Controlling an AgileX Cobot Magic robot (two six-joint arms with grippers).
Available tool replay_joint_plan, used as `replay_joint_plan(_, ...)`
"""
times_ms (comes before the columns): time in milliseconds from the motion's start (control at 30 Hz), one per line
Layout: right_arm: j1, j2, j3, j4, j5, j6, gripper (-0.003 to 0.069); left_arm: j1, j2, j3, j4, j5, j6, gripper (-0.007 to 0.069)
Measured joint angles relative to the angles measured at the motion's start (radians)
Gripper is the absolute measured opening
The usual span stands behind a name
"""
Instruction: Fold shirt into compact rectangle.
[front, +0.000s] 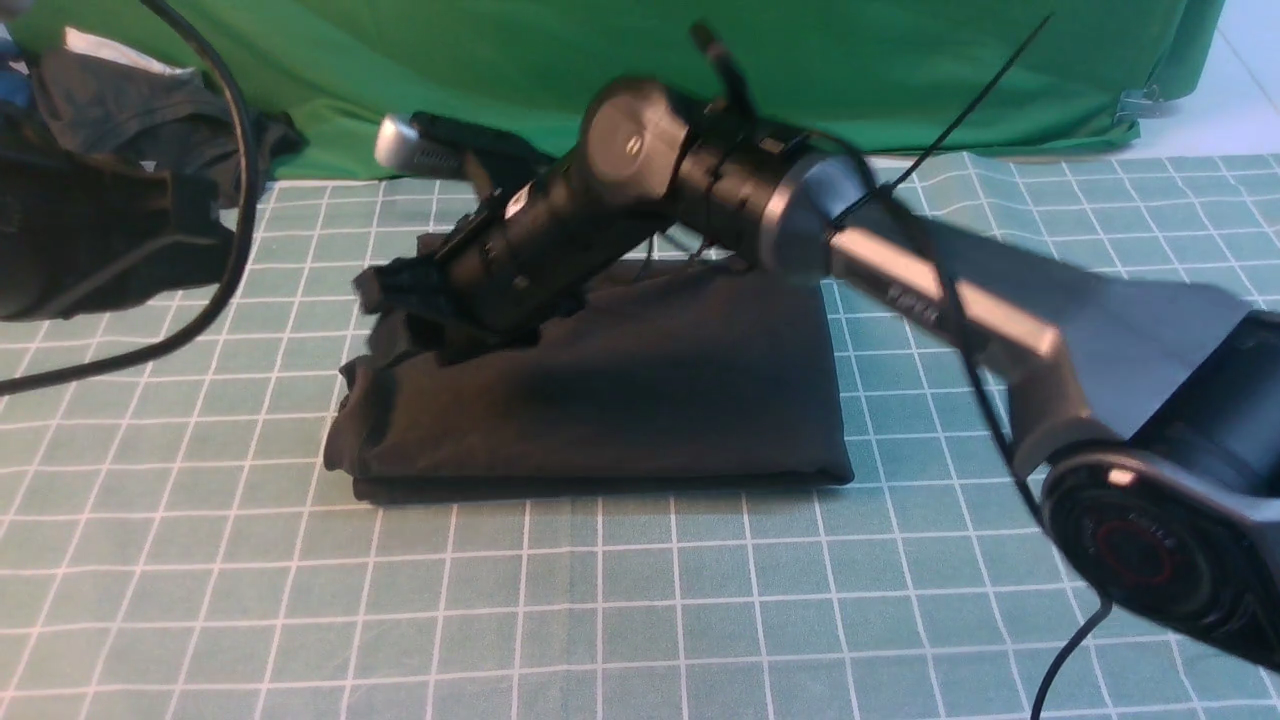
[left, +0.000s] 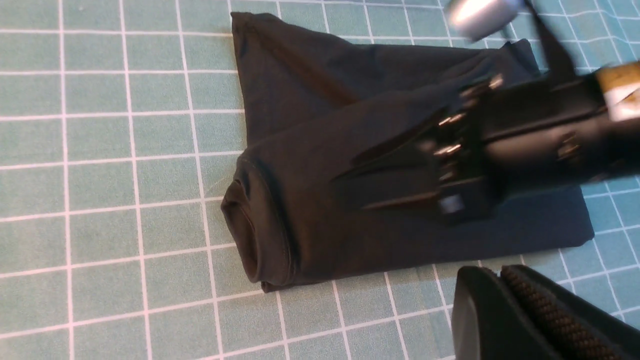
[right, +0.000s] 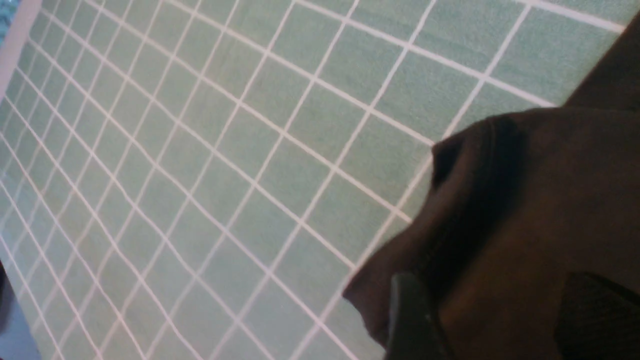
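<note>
The right end effector, its jaws apart with dark cloth seen between them, hangs over the shirt's nine-o'clock part as the front view shows it; whether it touches the fabric I cannot tell. The left end effector has its tips together, off the cloth. Under the right one lies the black shirt, soft, matte and gathered into a wide, rough oblong at the centre of the front view, with a rolled, puckered edge towards nine o'clock (a stitched seam runs along that roll). The surface beneath wears a green cover with a pale grid. At eleven o'clock sits a rumpled dark grey garment; towards twelve, a smooth bright green cloth drapes in broad folds.
</note>
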Motion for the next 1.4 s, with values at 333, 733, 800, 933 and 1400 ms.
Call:
replay_joint_plan(333, -0.214, -0.232, 0.007, -0.314, 0.246, -0.025, 0.0029, 0.000, 0.142, 0.000, -0.218, -0.042, 0.111, 0.0006)
replay_joint_plan(733, -0.223, -0.405, 0.494, -0.410, 0.171, -0.098, 0.0025, -0.081, 0.526, 0.000, -0.249, -0.192, 0.184, 0.0006)
replay_joint_plan(800, -0.223, -0.405, 0.532, -0.411, 0.135, -0.098, 0.0024, -0.090, 0.564, 0.000, -0.240, -0.210, 0.170, 0.0006)
replay_joint_plan(933, -0.222, -0.398, 0.606, -0.378, 0.042, -0.098, 0.0024, -0.094, 0.670, 0.000, -0.165, -0.252, 0.103, 0.0006)
replay_joint_plan(1400, -0.221, -0.261, 0.655, -0.401, 0.033, -0.097, 0.0022, -0.099, 0.736, -0.001, -0.024, -0.279, -0.041, 0.0006)
